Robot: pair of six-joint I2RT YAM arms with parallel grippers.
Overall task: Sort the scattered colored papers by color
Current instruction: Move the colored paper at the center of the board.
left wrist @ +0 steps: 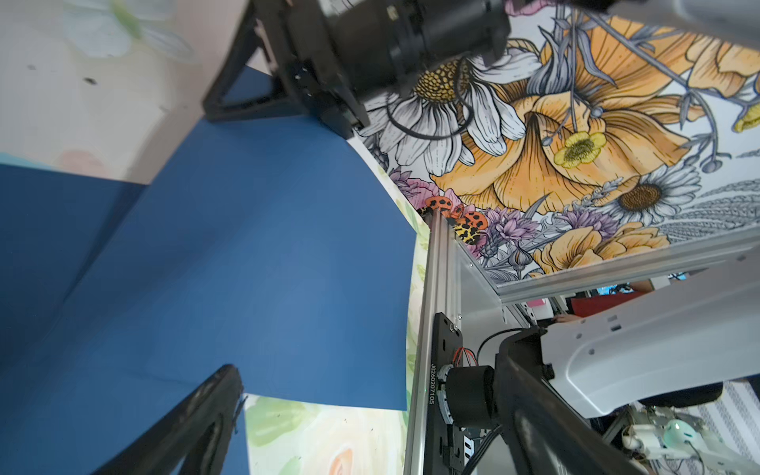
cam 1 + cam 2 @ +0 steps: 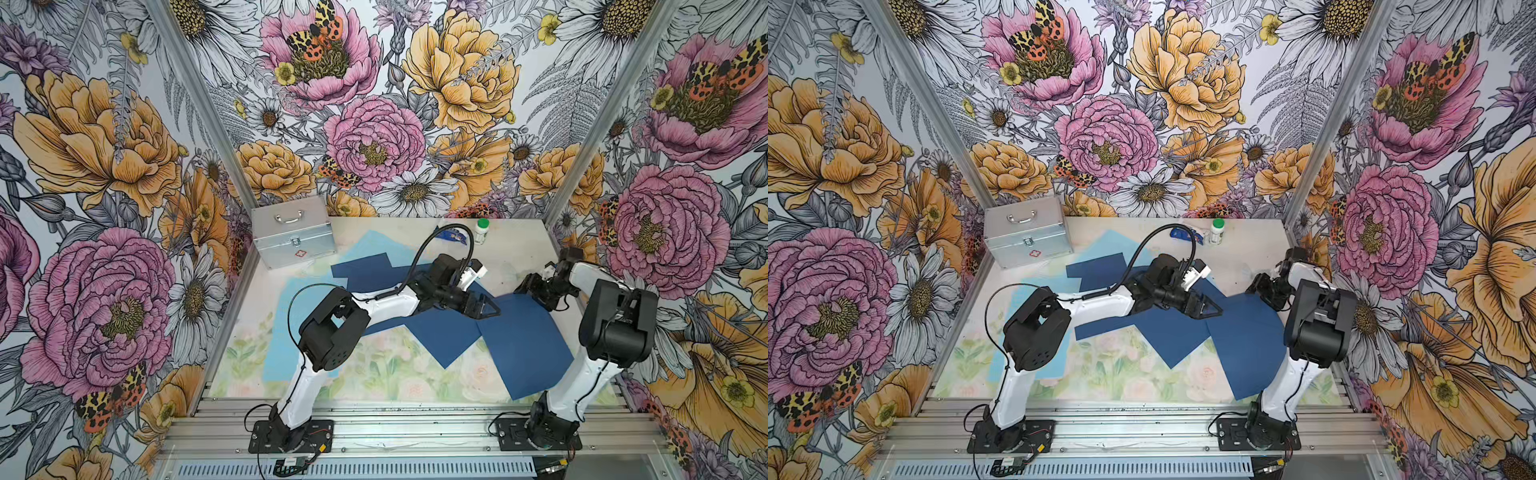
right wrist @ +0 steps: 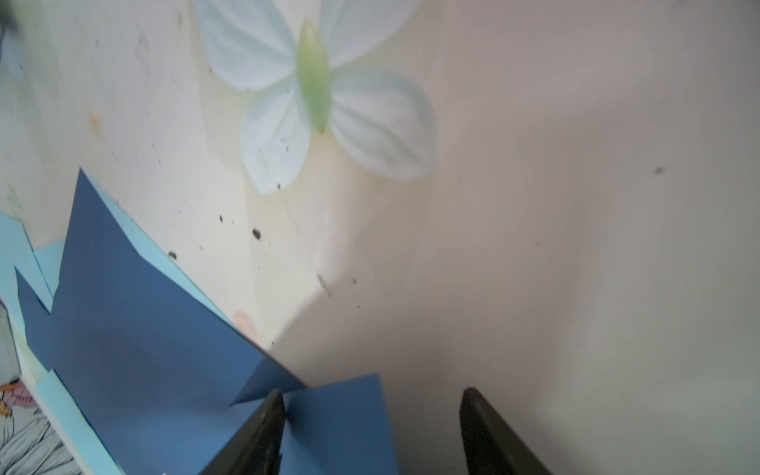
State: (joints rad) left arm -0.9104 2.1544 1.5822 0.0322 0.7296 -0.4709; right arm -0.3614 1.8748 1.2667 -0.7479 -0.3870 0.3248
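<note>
Both top views look steeply down from above the arms' bases onto the whole table [image 2: 519, 257], while each wrist camera sits close over it, both sharing the navy sheet [image 1: 255, 255] by the right arm.

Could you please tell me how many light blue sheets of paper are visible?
2 light blue sheets: one at the back beside the silver case, one front-left, partly under the left arm. The dark sheets may hide more.
</note>
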